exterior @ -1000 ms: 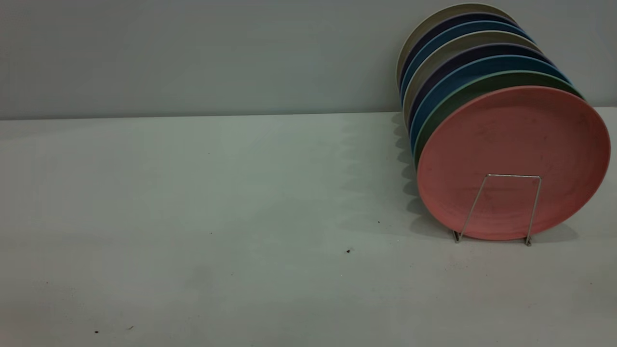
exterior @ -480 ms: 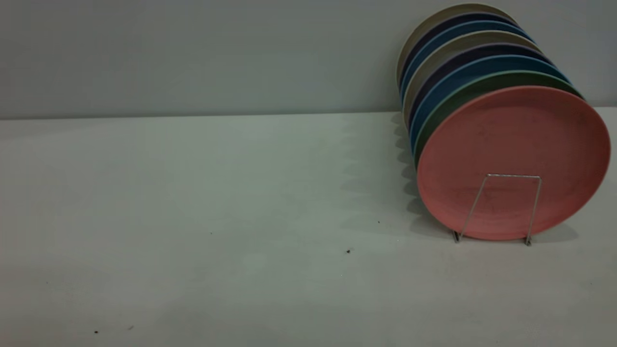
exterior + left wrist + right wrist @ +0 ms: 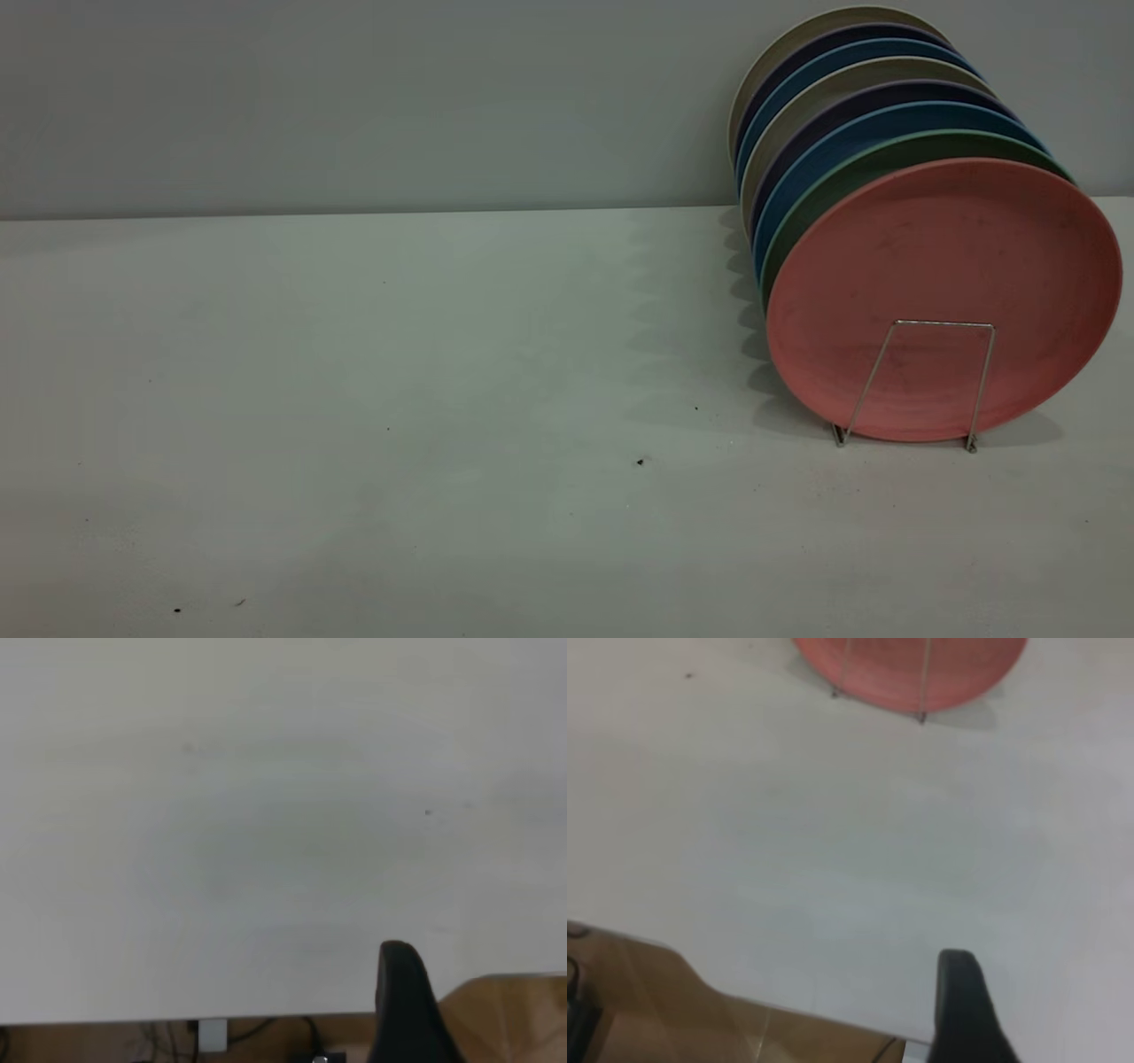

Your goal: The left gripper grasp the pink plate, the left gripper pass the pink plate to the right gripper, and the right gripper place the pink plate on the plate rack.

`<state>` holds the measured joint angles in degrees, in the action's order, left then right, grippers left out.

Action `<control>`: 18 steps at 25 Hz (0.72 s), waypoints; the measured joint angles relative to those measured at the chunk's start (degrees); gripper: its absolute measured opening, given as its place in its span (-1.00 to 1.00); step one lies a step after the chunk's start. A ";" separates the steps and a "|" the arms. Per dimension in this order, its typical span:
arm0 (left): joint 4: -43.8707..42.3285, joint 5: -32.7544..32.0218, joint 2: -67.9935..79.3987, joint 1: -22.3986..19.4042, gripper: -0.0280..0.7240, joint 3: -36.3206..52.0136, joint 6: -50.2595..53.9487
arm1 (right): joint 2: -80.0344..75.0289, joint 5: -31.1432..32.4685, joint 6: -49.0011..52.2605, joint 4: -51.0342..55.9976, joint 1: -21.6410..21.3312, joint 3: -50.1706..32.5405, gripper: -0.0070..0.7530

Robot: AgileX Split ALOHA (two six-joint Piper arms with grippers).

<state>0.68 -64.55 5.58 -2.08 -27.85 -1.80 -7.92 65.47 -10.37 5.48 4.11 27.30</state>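
Note:
The pink plate (image 3: 943, 266) stands upright at the front of a row of plates in the plate rack (image 3: 941, 324), behind the rack's front wire loop, at the right of the table. Neither arm appears in the exterior view. The right wrist view shows the plate's lower part (image 3: 904, 673) and the rack's feet (image 3: 923, 716) far off across bare table, and only one black tip of the right gripper (image 3: 961, 1010). In the left wrist view the left gripper (image 3: 403, 1005) shows just one black tip near the table's edge, with nothing near it.
Behind the pink plate stand a green plate (image 3: 850, 173), blue plates (image 3: 824, 133) and beige and dark ones, reaching back to the wall. The white table (image 3: 399, 381) carries a few dark specks (image 3: 640, 462). Both wrist views show the table's edge and brown floor (image 3: 514, 1019) beyond it.

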 joint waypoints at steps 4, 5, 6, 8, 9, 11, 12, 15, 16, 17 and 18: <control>0.06 0.00 0.00 0.00 0.33 0.00 0.00 | 0.00 -0.11 0.40 -0.30 0.00 -0.23 0.27; 0.06 0.00 0.00 0.00 0.33 0.00 0.00 | 0.00 -0.11 0.48 -0.33 0.00 -0.23 0.27; 0.06 0.00 0.00 0.00 0.33 0.00 0.00 | 0.00 -0.11 0.55 -0.37 0.00 -0.23 0.27; 0.06 0.00 0.00 0.00 0.33 0.00 0.05 | 0.00 -0.11 0.55 -0.37 0.00 -0.23 0.27; 0.12 0.00 0.00 0.00 0.33 0.00 0.05 | 0.00 -0.11 0.55 -0.40 0.00 -0.23 0.27; 0.12 0.00 0.00 0.00 0.33 0.00 0.05 | 0.00 -0.11 0.57 -0.40 0.00 -0.23 0.27; 0.12 0.00 0.00 0.00 0.33 0.00 0.09 | 0.00 -0.11 0.57 -0.40 0.00 -0.23 0.27; 0.16 0.00 0.00 0.00 0.33 0.00 0.11 | 0.00 -0.11 0.57 -0.40 0.00 -0.23 0.27; 0.16 0.00 0.00 0.00 0.33 0.00 0.16 | 0.00 -0.11 0.57 -0.40 0.00 -0.23 0.27; 0.16 0.00 0.00 0.00 0.33 0.00 0.16 | 0.00 -0.11 0.57 -0.40 0.00 -0.23 0.27; 0.16 0.00 0.00 0.00 0.33 0.00 0.18 | 0.00 -0.11 0.57 -0.40 0.00 -0.23 0.27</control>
<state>0.85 -64.55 5.58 -2.08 -27.85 -1.62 -7.92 65.36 -9.80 5.08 4.11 27.07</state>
